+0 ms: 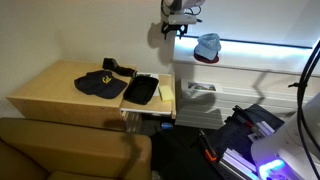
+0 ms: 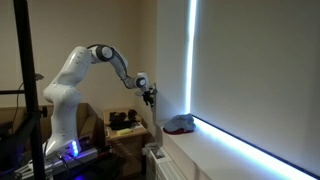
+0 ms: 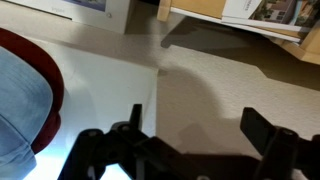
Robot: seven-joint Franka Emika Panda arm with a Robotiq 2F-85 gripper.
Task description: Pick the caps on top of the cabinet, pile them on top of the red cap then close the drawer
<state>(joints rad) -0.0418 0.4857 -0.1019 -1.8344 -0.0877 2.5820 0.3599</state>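
Two caps are lying stacked on the white ledge: the light blue cap is resting on top of the red cap, whose maroon edge is showing beneath it. The dark navy cap is lying apart from them on the flat top of the cabinet, near a small black blocky object. Just beside the navy cap, the drawer is standing pulled out, with a black tray lying inside it. A brown leather seat is occupying the foreground in front of the cabinet.

The gripper is hovering above the ledge, near the stacked caps and not touching them. Its jaws are standing wide apart and are holding nothing. In the wrist view the gripper is pointing down past the edge of the ledge, with its dark fingers showing along the bottom edge. The light blue cap and the red rim curving around it are lying at the left margin, clear of the fingers.

In an exterior view the white arm is reaching from its base toward the ledge, carrying the gripper above and to one side of the pile.
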